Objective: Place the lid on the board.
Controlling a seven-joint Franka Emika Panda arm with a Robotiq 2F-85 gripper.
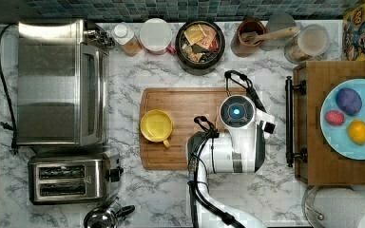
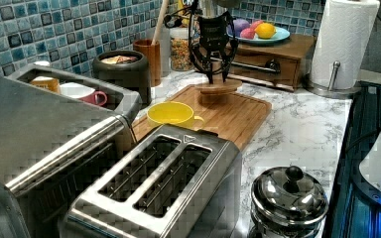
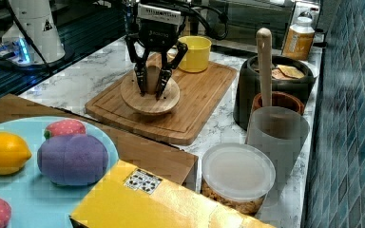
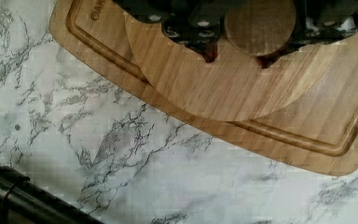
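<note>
Marble countertop (image 1: 161, 199) backed by blue mosaic tile (image 2: 54, 29) carries the whole scene, with the board (image 3: 204, 102) lying flat in its middle. Directly over the board hangs the gripper (image 3: 151, 85), pointing straight down, its two fingers (image 3: 141, 78) closed against the round knob on top of the lid (image 3: 168, 102). The lid is a pale wooden disc, held tilted right under the fingertips; in the left view (image 2: 218, 87) it sits slightly above the board with a shadow beneath it, so it appears lifted just clear of the wood rather than resting on it. In the wrist view the lid (image 4: 223, 88) lies over the board (image 4: 345, 135) near one grooved, rounded corner, with the knob pressed between the dark finger pads. Beyond the gripper in the right view, at the board's far end, stands a yellow cup (image 3: 195, 52), well apart from the lid. To the right view's right of the gripper, off the board, are a dark round canister (image 3: 275, 90) and a brown holder with a wooden utensil (image 3: 264, 61). Nearer the camera than the gripper in the right view, a blue plate (image 3: 24, 199) holds toy fruit on a darker wooden tray (image 3: 142, 154). In the left view a toaster (image 2: 168, 188) stands in the foreground, well away from the gripper.
</note>
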